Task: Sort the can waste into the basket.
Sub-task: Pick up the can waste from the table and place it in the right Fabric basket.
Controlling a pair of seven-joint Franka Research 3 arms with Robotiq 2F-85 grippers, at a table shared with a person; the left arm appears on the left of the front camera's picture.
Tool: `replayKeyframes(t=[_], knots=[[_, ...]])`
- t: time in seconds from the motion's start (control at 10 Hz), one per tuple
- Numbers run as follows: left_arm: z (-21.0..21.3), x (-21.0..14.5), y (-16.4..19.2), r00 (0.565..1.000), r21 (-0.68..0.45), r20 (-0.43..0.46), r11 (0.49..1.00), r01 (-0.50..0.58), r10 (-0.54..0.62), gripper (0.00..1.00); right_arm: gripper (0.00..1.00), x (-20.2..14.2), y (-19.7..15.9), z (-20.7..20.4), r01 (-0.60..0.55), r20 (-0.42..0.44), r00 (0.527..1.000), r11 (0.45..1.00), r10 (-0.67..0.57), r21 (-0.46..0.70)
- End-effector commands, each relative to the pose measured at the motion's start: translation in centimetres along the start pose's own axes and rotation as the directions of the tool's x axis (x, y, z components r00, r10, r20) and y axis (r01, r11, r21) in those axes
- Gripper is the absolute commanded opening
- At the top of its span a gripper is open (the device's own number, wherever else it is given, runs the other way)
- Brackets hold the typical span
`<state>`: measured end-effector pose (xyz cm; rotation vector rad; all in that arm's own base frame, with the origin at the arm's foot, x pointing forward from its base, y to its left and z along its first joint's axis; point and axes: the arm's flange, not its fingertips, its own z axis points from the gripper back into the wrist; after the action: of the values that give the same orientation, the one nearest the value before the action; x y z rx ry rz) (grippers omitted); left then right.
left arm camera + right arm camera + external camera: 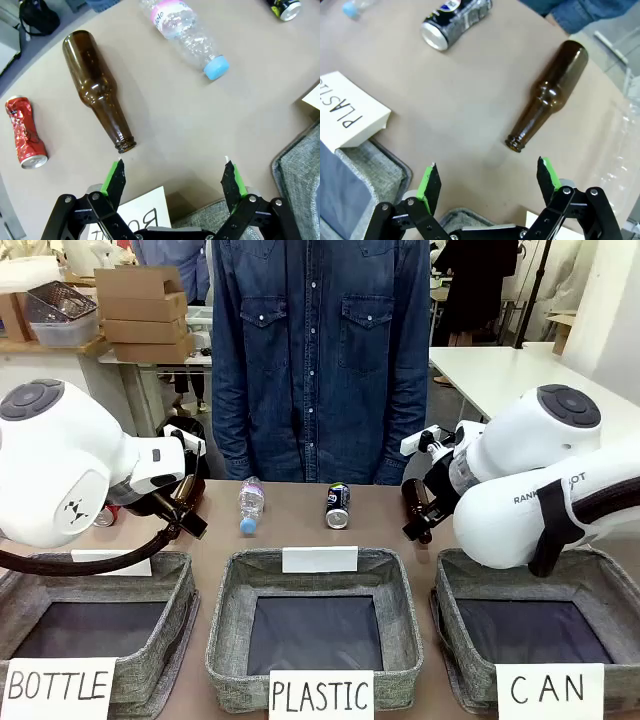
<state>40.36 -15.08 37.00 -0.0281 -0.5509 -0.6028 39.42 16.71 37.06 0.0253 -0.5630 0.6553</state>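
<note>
From the front, three grey baskets (222, 640) stand in a row, the CAN basket (447, 640) below the right arm; the left gripper (173, 165), jaws apart, has one brown bottle (100, 92) just ahead and one red dented can (26, 132) far left; the right gripper (487, 165), likewise apart, faces another brown bottle (547, 97), with one dark can (455, 17) ahead-left.

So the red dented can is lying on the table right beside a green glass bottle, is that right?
Not quite: the glass bottle beside the red dented can is brown, not green, as the left wrist view shows. The can does lie on the table.
</note>
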Motion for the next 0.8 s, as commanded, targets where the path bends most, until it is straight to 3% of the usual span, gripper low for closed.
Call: replayKeyframes(t=[0.0,0.7], knots=[[0.01,0.00,0.00,1.000,0.000,0.000,1.000,0.000,0.000,1.00,1.00,0.01,0.00,0.00,0.000,0.000,1.000,1.000,0.000,0.000],[0.01,0.00,0.00,1.000,0.000,0.000,1.000,0.000,0.000,1.00,1.00,0.01,0.00,0.00,0.000,0.000,1.000,1.000,0.000,0.000]])
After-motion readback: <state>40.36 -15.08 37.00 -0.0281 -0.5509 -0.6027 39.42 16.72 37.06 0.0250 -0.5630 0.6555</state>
